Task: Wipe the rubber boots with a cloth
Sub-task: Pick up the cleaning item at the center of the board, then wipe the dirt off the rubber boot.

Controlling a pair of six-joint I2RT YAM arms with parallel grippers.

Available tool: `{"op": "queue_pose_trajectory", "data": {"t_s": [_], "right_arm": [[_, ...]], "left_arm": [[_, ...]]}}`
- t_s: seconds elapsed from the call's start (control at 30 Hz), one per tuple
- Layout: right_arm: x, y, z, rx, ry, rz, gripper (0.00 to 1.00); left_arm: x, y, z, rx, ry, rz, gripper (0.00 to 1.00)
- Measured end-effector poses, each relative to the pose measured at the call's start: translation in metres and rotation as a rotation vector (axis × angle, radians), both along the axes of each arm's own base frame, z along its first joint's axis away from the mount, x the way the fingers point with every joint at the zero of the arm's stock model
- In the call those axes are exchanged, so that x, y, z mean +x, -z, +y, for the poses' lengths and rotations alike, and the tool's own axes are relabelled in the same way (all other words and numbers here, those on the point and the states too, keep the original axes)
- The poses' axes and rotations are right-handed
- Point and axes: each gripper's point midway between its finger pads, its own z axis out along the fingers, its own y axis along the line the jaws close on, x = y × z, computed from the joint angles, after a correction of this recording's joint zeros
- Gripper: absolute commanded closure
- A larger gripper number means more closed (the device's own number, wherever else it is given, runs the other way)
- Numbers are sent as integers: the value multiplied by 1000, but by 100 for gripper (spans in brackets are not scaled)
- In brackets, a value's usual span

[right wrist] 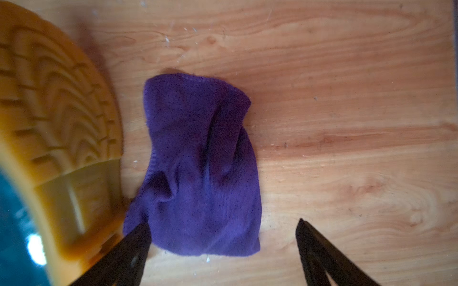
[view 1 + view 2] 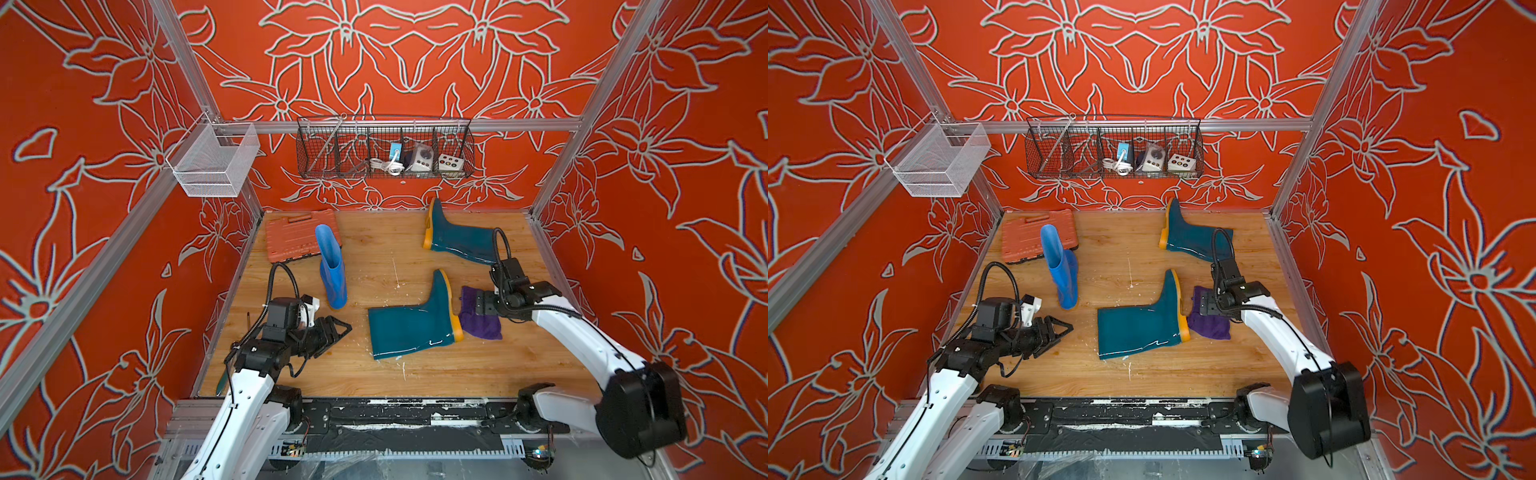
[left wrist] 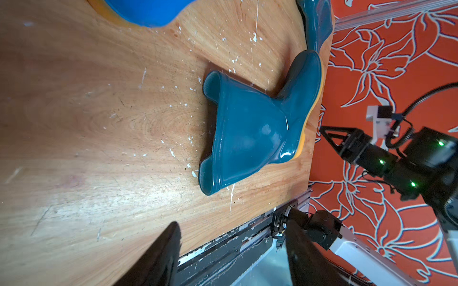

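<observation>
1. My right gripper [image 1: 223, 222] is spread wide and grips nothing. Its two black wedge-shaped fingers [image 1: 319, 250] straddle the near end of the soft deep-purple fabric cloth [image 1: 200, 168].
2. One fingertip overlaps a corner of the cloth in the right wrist view; I cannot tell whether it touches.
3. The cloth lies crumpled on the wood-grain table [image 2: 395, 374], with a ridge folded down its middle and a stitched hem showing at the far end. It sits just beside the sole of the nearer boot, on the table's right side in both top views [image 2: 480, 322] [image 2: 1210, 328].
4. That nearer glossy dark-teal rubber boot [image 2: 411, 324] lies on its side, its flattened shaft opening to the left. Its orange-yellow sole [image 1: 54, 118] has deep chevron tread and faces the cloth.
5. My left gripper [image 3: 233, 218] also stands apart, with nothing between its dark fingers. It hovers low over bare table to the left of the teal boot [image 3: 255, 128].
6. The second dark-teal rubber boot [image 2: 457, 241] lies on its side near the back wall, toe pointing at the wall.
7. The bright blue rubber boot [image 2: 332, 270] stands on its sole at the left, shaft open upward, just in front of the flat ribbed orange plastic case [image 2: 291, 237].
8. The tabletop is scuffed and flecked with white chips.
</observation>
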Motion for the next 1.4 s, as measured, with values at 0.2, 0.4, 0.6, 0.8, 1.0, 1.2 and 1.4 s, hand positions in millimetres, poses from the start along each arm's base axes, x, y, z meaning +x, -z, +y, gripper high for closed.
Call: {"op": "queue_pose_trajectory", "data": {"t_s": [0.2, 0.4, 0.6, 0.8, 1.0, 1.2, 1.4], "right_arm": [[1, 58, 14, 22, -31, 212, 4], [8, 59, 21, 49, -48, 197, 70], [2, 49, 22, 74, -61, 153, 100], [-7, -24, 18, 117, -69, -75, 100], [-18, -91, 41, 156, -162, -250, 100], [-25, -84, 133, 168, -420, -186, 100], [-22, -36, 202, 139, -556, -39, 100]], "left_arm": [[-3, 17, -20, 1, 72, 36, 34], [-10, 35, -33, 28, 109, 63, 34], [-7, 49, -38, 33, 100, 67, 34], [-5, 58, -45, -1, 105, 69, 37], [1, 61, -49, -57, 77, -2, 44], [0, 70, -58, -45, 92, -7, 49], [9, 66, -64, -19, 74, -89, 56]]}}
